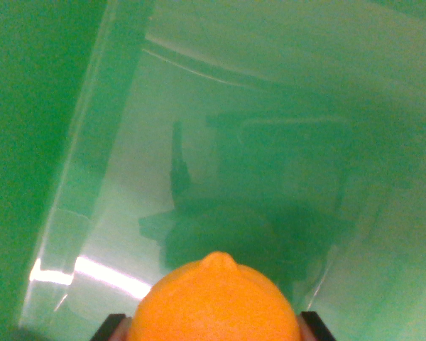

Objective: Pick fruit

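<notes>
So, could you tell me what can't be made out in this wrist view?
- Orange fruit: its lower part is cut off by the bottom edge.
- Gripper: only two dark finger tips show beside the fruit; the rest is out of frame.
- Clear container: glare and blur hide its far edges and depth.

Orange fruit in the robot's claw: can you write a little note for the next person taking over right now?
Gripper: shut on the orange fruit, a dark finger showing at each side of it.
Where: the fruit hangs above the clear plastic bin, which sits on a green surface. Its shadow falls on the bin's floor.
Done: fruit picked.
Left: where it goes next is not shown; keep the grip until you know.
</notes>
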### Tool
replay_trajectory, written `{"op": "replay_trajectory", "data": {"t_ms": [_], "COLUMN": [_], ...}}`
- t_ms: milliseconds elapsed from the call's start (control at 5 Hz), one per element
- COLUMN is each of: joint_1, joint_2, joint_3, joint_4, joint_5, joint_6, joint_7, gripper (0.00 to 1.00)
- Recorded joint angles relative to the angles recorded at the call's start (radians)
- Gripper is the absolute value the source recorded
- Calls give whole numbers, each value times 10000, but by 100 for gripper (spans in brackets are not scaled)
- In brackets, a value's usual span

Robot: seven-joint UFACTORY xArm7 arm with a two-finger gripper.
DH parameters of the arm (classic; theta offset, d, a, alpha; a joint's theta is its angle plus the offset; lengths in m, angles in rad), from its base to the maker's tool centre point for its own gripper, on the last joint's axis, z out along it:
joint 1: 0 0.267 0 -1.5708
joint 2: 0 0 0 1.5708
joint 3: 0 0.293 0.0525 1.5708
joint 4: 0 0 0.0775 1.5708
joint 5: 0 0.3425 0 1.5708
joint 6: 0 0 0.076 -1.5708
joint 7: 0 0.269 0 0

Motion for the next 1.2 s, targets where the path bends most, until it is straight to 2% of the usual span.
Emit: {"op": "replay_trajectory", "data": {"t_ms": [200,400,600,800,1000,1200], "joint_1": [-6,-6,-14,-14,-21,-21], "joint_2": [-129,-129,-287,-287,-442,-442], "joint_3": [-3,-3,-6,-6,-10,-10], "joint_4": [181,181,403,403,620,620], "joint_5": [12,12,26,26,40,40], "joint_6": [309,309,688,688,1059,1059], "joint_7": [-1,-1,-1,-1,-2,-2], "gripper": [100,100,100,100,100,100]}}
